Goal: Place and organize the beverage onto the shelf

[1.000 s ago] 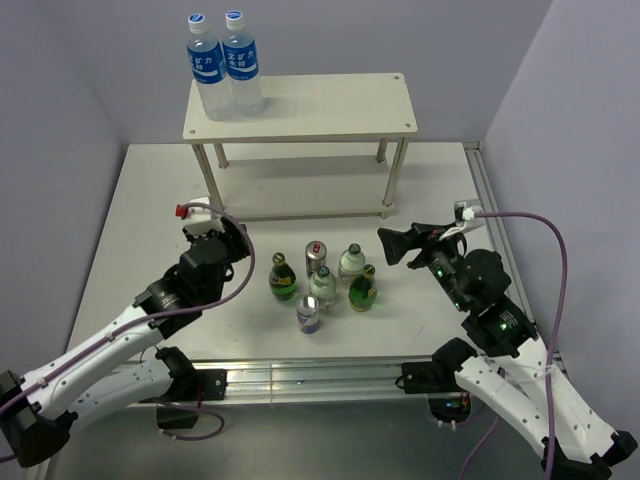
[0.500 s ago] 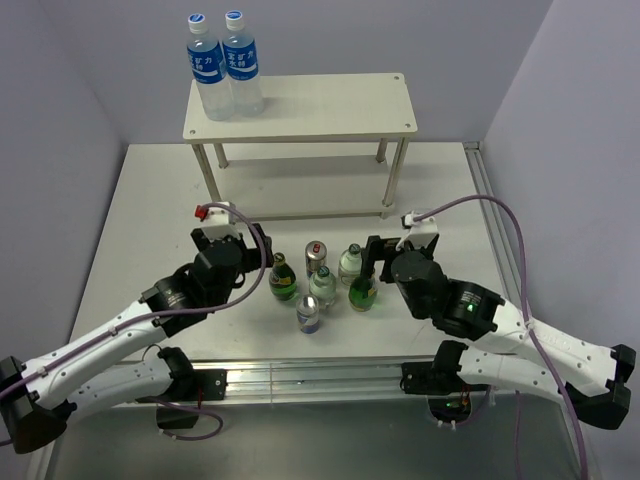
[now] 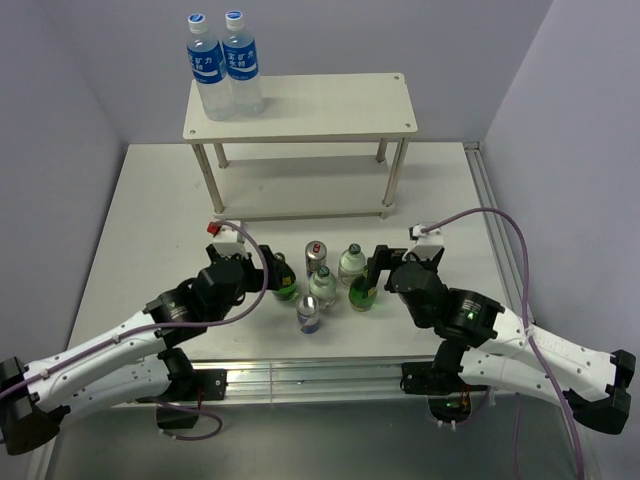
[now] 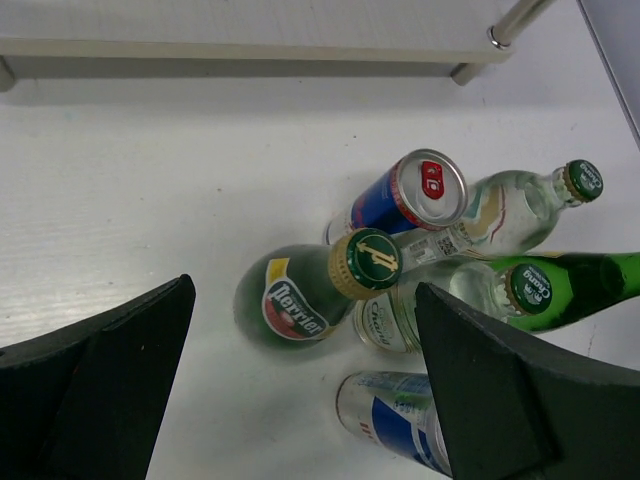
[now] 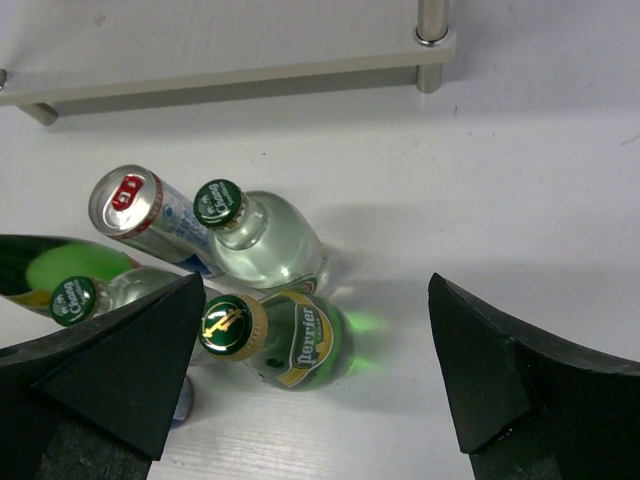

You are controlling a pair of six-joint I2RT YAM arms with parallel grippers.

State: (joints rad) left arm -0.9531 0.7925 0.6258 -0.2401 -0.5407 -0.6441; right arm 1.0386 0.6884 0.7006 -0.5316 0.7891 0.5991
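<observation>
Beverage: six small drinks stand upright in one tight cluster on the table (image 3: 150, 200), between the two claws. None is on the shelf (image 3: 300, 105) yet.
Left claw (image 4: 303, 295): released, fingers spread wide. The left green bottle (image 4: 285, 305) sits just ahead of it, inside the span of the fingers, with no pad visibly touching the glass.
Right claw (image 5: 318, 290): also released and spread wide. The right green bottle (image 5: 305, 345) sits between its fingers, closer to one than the other, with glass and pads apart.
Clear bottles (image 5: 268, 250): one is just beyond the right claw's bottle and the other is beside that bottle, toward the left claw. Whether they touch it or only crowd it cannot be told.
Cans (image 4: 400, 195): one is just past the left claw's bottle and the other is beside that bottle, nearer the claw. Both stand close against their neighbours.
Shelf position: well beyond both claws, past the cluster. Two water bottles (image 3: 225, 70) stand at the end of the top board on the left claw's side.
Handling, glass: probably heavy for its size, rigid, smooth and breakable. The round wall looks likely to slip under a light squeeze.
Handling, cans: likely light and thin-walled, so they could dent if squeezed hard.
Where to hold: the wide body at the label, below the shoulder. The neck is narrow and would probably let the bottle swing.
Risk: the gaps between the drinks are slim, so a finger coming down beside one bottle could tip its neighbour.
</observation>
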